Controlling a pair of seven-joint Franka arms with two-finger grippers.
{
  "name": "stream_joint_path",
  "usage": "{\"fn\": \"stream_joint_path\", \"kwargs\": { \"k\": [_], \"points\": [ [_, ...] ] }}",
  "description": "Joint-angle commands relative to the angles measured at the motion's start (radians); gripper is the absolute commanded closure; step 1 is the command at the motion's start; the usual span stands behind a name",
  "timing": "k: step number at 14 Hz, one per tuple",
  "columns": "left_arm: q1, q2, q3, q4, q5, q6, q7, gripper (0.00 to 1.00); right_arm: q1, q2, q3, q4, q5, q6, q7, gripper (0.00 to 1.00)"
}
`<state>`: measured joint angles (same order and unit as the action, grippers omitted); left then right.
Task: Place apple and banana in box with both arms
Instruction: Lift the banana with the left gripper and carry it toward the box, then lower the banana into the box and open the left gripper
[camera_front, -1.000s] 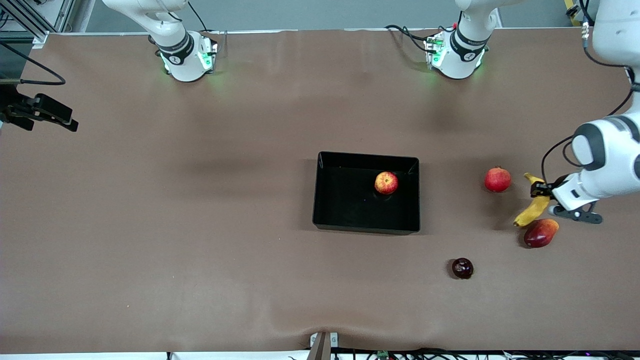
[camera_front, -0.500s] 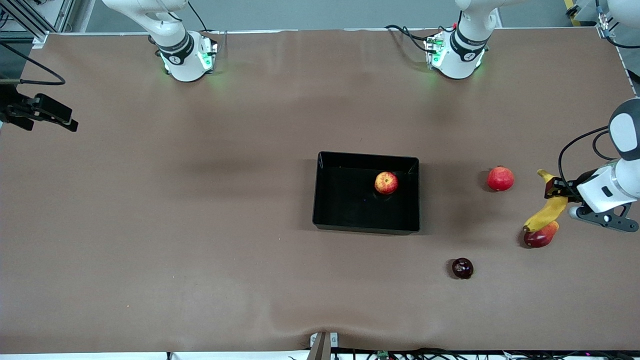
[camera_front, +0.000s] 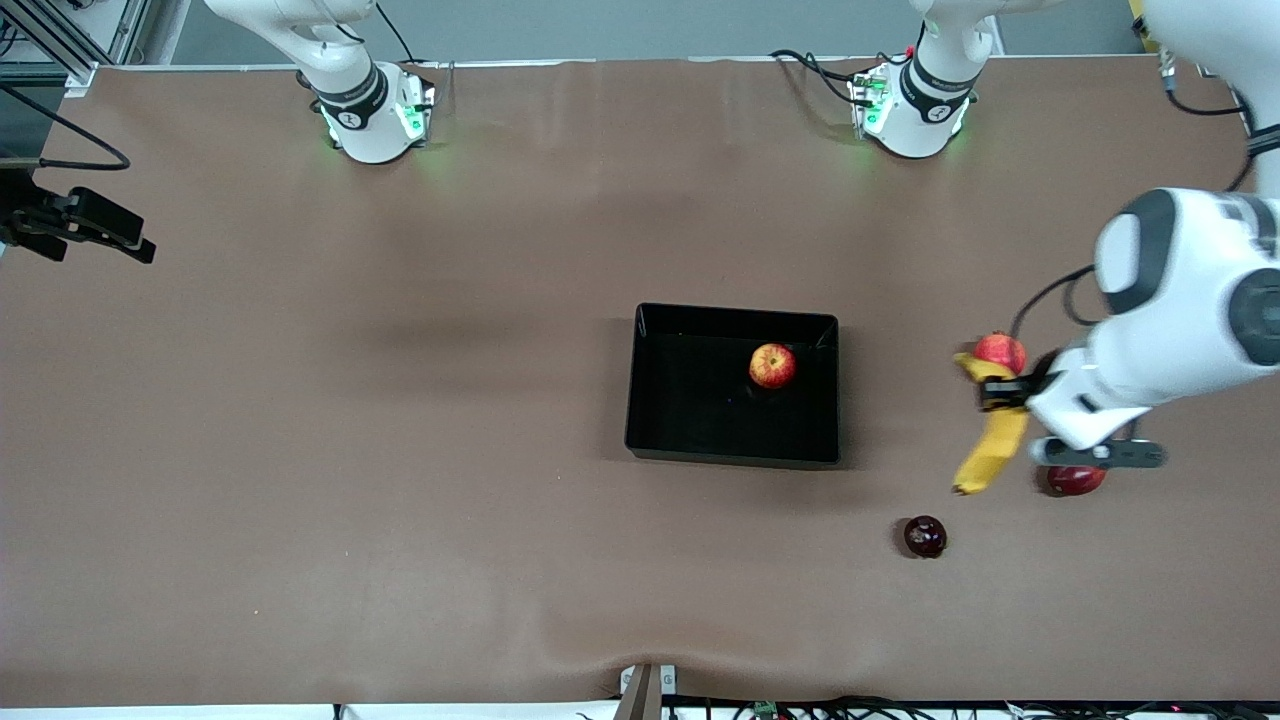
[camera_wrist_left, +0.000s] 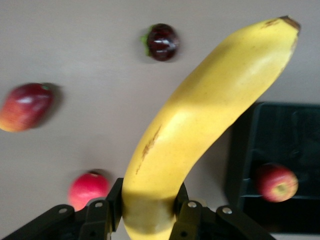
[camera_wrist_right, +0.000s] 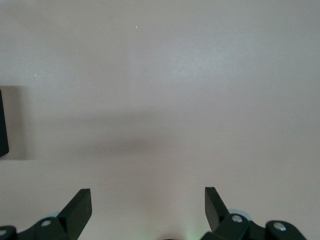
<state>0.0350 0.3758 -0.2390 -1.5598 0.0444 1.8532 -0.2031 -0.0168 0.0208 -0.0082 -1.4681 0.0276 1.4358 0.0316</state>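
The banana is up in the air and the apple sits in the box.

Front view: the left gripper (camera_front: 1003, 393) is clamped on the banana (camera_front: 988, 440) near one end, and the banana hangs over the brown table (camera_front: 400, 450), between the box (camera_front: 733, 448) and a red fruit (camera_front: 1075, 481) partly hidden under the arm. The apple (camera_front: 772, 365) lies inside the box, near the corner toward the left arm's base. A pomegranate (camera_front: 1000, 349) peeks out just above the gripper. A dark purple fruit (camera_front: 925, 536) lies nearer the camera than the box.
Left wrist view: the black fingers (camera_wrist_left: 107, 210) squeeze the banana (camera_wrist_left: 200, 125). The apple (camera_wrist_left: 276, 182) shows in the box (camera_wrist_left: 250, 150).
Right wrist view: the right gripper (camera_wrist_right: 147, 210) waits, spread wide, holding nothing, over bare table (camera_wrist_right: 175, 75).
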Motion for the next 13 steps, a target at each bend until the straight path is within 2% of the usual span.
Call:
{"fn": "stream_joint_path", "kwargs": {
  "k": [1, 7, 10, 13],
  "points": [
    [-0.099, 0.054, 0.004, 0.072, 0.008, -0.023, -0.212, 1.0, -0.003, 0.007, 0.001, 0.02, 0.012, -0.006, 0.014, 0.0],
    [-0.285, 0.192, 0.006, 0.182, 0.009, -0.006, -0.566, 1.0, -0.006, 0.007, 0.001, 0.022, 0.011, -0.006, 0.013, 0.0],
    [-0.375, 0.25, 0.018, 0.19, 0.014, 0.061, -0.689, 1.0, -0.008, 0.007, 0.001, 0.022, 0.008, -0.005, 0.013, 0.0],
    [-0.412, 0.279, 0.018, 0.192, 0.014, 0.112, -0.758, 1.0, -0.009, 0.007, 0.001, 0.023, 0.008, -0.006, 0.013, 0.0]
  ]
}}
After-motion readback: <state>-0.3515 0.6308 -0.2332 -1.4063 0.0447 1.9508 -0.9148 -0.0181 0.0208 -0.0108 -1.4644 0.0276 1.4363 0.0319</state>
